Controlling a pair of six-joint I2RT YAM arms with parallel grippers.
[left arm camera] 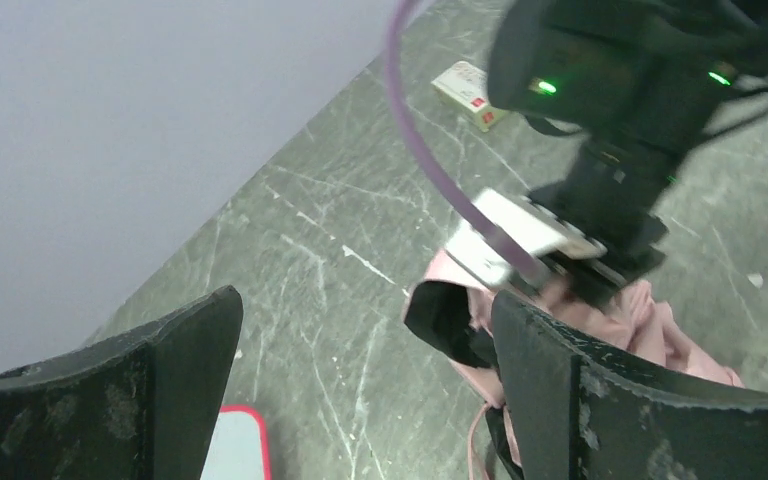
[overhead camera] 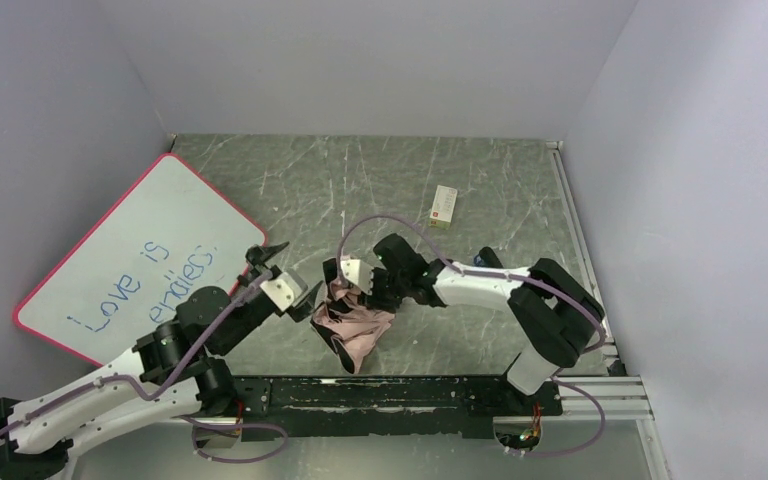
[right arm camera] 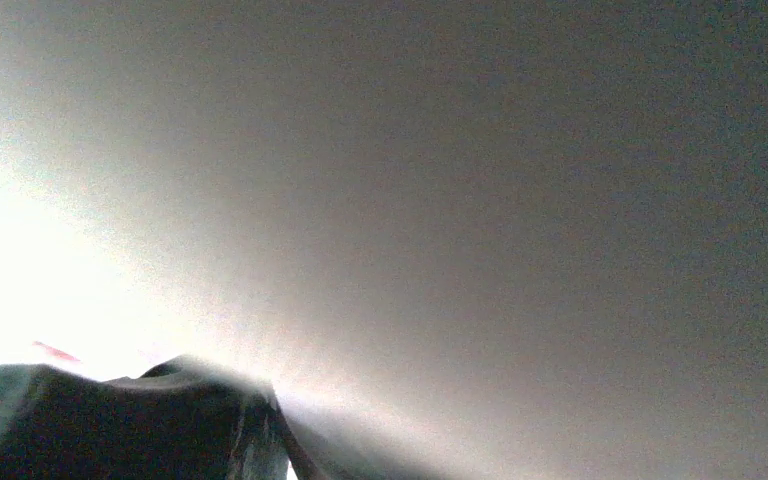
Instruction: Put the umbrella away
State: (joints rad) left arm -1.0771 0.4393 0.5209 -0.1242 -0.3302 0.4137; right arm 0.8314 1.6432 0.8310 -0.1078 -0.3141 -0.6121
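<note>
Umbrella [overhead camera: 355, 330] under right gripper [overhead camera: 338, 290]

Left arm [overhead camera: 90, 400], right arm [overhead camera: 480, 285]: white links, black joints, purple cables [overhead camera: 390, 222]; left tool [left arm camera: 365, 310] black, scuffed.

Left arm stretches forward and right, left gripper [overhead camera: 288, 273] fingers [left arm camera: 175, 370] spread wide. Right arm doubles back toward centre, wrist pitched down, right gripper [overhead camera: 338, 278] tips hidden, grip unclear.
</note>
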